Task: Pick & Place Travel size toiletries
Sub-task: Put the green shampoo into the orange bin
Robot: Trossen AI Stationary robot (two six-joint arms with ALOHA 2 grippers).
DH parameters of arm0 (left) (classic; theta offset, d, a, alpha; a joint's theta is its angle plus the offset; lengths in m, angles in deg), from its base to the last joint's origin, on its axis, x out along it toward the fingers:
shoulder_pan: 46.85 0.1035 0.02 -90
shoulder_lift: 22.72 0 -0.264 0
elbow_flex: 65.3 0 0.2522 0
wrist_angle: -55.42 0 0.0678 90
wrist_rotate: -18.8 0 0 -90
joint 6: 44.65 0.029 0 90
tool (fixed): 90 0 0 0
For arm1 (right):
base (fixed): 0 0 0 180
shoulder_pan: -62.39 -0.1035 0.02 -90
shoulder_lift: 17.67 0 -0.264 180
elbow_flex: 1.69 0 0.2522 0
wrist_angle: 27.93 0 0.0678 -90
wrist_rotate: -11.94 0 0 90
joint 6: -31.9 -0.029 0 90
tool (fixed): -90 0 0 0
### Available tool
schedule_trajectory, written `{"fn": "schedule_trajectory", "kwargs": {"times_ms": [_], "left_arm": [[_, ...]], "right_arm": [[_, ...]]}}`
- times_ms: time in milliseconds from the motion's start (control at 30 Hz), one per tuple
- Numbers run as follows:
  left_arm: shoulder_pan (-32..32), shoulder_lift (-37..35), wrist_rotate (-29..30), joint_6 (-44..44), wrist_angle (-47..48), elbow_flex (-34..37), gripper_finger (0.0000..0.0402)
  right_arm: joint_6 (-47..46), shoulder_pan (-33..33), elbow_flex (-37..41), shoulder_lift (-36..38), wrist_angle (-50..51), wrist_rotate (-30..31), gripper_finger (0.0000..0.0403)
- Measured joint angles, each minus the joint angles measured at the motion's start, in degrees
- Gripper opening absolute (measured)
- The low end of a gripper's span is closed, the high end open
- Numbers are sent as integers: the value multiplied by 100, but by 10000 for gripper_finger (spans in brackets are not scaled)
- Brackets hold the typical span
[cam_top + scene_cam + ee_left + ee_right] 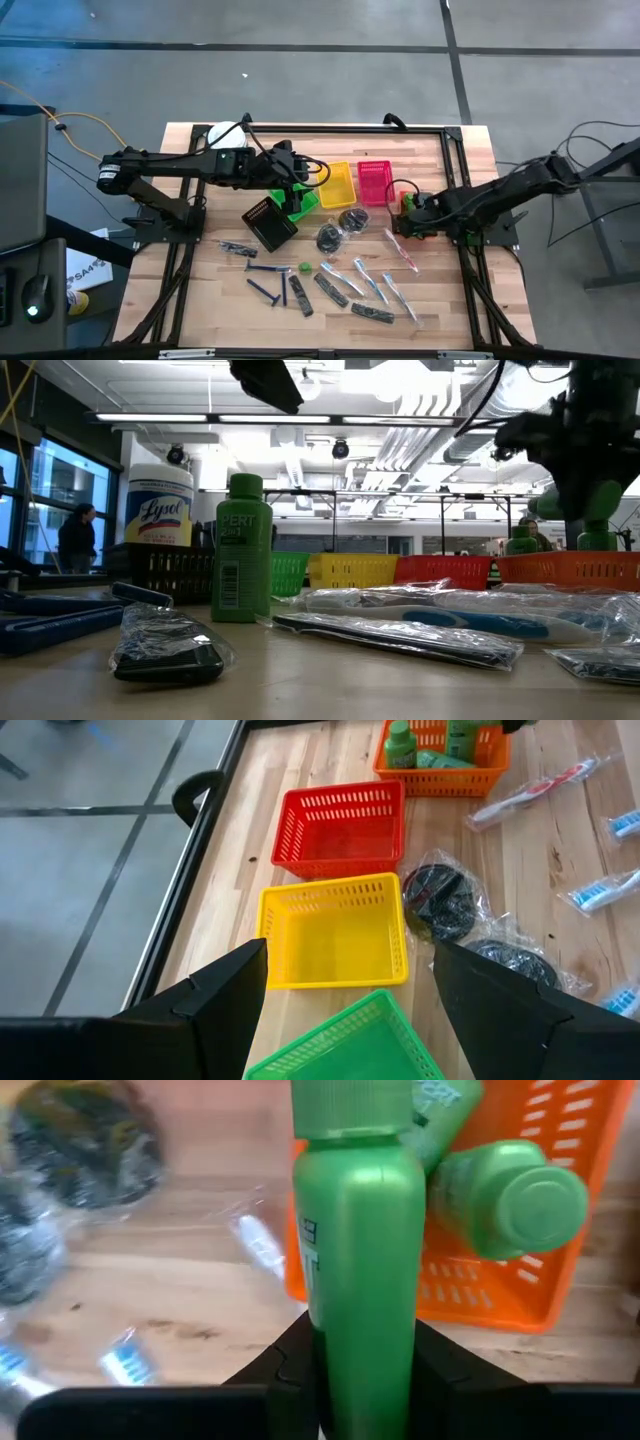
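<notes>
Green stubby plastic bottle (pixel 355 1270) clamped in right gripper (pixel 350 1365), beside orange slotted basket (pixel 560 1295), prob. just short of rim. Carry over wall, lower upright, then release. Left gripper (pixel 350 1010) jaws apart, idle above green basket (pixel 350 1045).

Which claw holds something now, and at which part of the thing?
The right claw grips a green bottle by its body; the left claw holds nothing.

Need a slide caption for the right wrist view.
Right gripper grips a green bottle beside the orange basket already holding two more.
</notes>
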Motion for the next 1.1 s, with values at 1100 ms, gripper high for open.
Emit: {"fn": "schedule_trajectory", "kwargs": {"times_ms": [1100], "left_arm": [[0,-2,-33,-338,806,-2,275]], "right_arm": [[-275,361,-268,-390,155,478,238]]}}
